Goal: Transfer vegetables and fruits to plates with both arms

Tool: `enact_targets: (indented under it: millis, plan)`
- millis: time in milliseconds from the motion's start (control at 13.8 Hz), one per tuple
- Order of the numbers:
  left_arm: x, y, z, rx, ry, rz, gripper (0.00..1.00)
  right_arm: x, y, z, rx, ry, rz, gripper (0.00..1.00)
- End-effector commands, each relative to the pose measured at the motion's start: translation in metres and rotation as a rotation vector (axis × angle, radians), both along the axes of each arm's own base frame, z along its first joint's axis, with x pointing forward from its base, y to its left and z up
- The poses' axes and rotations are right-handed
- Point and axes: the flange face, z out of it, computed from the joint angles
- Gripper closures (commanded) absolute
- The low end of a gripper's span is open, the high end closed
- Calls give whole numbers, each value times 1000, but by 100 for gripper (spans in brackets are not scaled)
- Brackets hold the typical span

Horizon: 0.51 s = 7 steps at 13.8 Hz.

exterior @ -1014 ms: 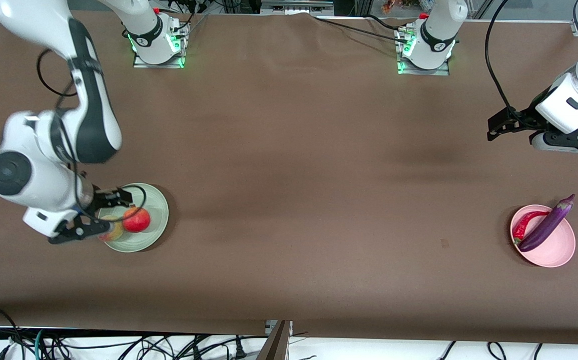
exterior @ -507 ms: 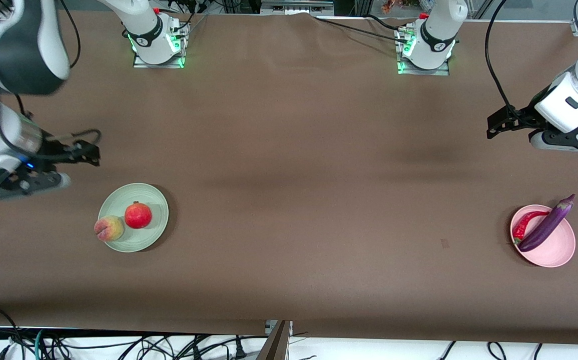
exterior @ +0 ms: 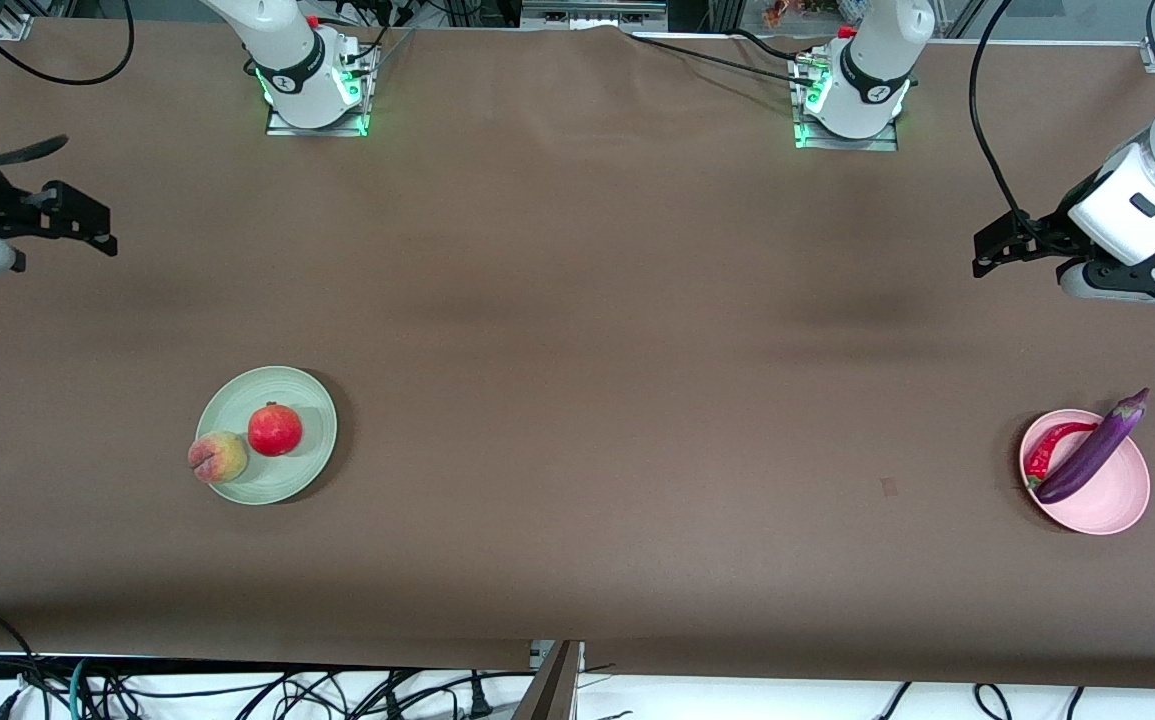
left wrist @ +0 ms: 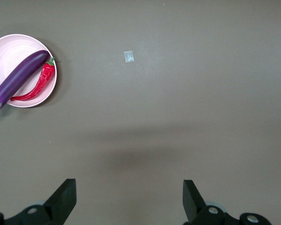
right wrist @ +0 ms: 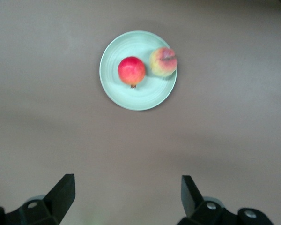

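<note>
- The brown table (exterior: pixel 577 350) fills the front view, with wide bare cloth between the two plates.
- The left arm (exterior: pixel 1152 190) hangs raised over the table at its own end, its wrist bent so the left hand (exterior: pixel 982 262) points down at the table. In the left wrist view the fingers (left wrist: pixel 63 199) stand wide apart and hold nothing.
- The right arm is almost out of view at its end of the table; only the right hand (exterior: pixel 87 228) shows, raised over bare cloth. Its fingers (right wrist: pixel 61 192) are spread wide and empty.
- The pale green plate (exterior: pixel 307 455) lies nearer the front camera than the right hand, well apart from it.
- The pink plate (exterior: pixel 1107 505) lies nearer the front camera than the left hand, close to the table's end.
- The purple eggplant (exterior: pixel 1092 448) rests slanted across the pink plate, its capped end overhanging the rim.
- The pomegranate-like fruit (exterior: pixel 274 429) sits on the green plate.
- The peach (exterior: pixel 218 457) lies beside it, at the rim.
- The red chili pepper (exterior: pixel 1047 450) lies beside the eggplant in the pink plate.
</note>
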Motion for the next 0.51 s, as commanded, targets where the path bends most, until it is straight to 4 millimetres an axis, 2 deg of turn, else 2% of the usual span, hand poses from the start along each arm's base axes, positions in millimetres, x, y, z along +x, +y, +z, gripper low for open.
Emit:
enact_targets:
  millis: [0,217,435]
  plan:
    - [5,-3,8,16,-5,-1,0,-22,5,-1,-13,22,-59,0]
    - [5,-3,8,15,-4,-1,0,-24,1,0,-10,53,-70,0]
    - [5,-4,8,16,-3,-1,0,-10,1,1,-17,59,-62,0]
